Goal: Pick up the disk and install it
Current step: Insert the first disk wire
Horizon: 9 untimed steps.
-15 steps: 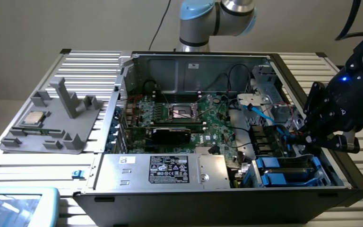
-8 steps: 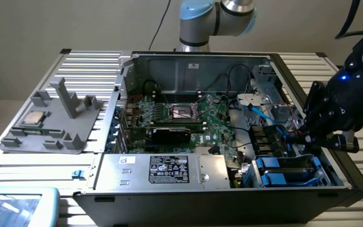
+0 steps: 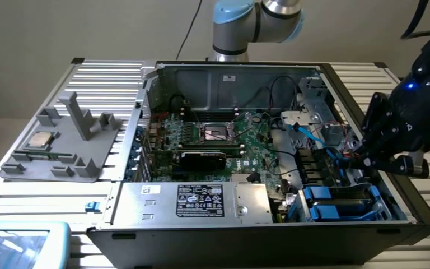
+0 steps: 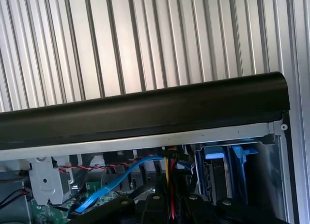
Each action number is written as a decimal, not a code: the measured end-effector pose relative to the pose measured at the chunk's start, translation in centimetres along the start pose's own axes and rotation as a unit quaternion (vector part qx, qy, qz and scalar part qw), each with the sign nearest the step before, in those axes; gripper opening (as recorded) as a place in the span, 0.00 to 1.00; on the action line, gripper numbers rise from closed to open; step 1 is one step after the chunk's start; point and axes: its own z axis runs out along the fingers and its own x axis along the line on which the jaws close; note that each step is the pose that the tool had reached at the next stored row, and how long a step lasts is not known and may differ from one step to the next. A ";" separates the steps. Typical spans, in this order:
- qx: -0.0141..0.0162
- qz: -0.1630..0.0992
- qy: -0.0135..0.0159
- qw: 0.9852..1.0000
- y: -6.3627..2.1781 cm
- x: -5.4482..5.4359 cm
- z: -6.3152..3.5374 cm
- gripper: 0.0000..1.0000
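An open computer case (image 3: 230, 75) lies on the ribbed metal table. In its drive cage, at the corner nearest the exterior view's lower right, blue plastic disk carriers (image 3: 327, 212) sit in slots; the wrist view shows them as blue frames (image 4: 227, 158) just inside the case's black rim (image 4: 145, 112). I cannot make out the disk's metal body or its label. My black gripper (image 3: 385, 159) hangs over the case's side wall at the exterior view's right, just above the cables beside the drive cage. Black parts of the gripper (image 4: 160, 207) cross the wrist view over red and yellow wires.
A grey labelled power-supply box (image 3: 192, 202) fills the case's near side, with the motherboard (image 3: 215, 134) behind it. Blue cables (image 3: 312, 134) run near the gripper. A grey fixture with a small silver chip (image 3: 40, 140) lies on the table (image 3: 103, 78).
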 end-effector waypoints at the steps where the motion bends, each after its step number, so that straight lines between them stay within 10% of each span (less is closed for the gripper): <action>1: -0.001 0.002 -0.002 1.000 0.00 0.0 -0.04 0.18; 7: -0.006 0.013 -0.019 1.000 -0.05 0.0 -0.13 0.18; 9: -0.006 0.013 -0.020 1.000 -0.07 0.0 -0.12 0.18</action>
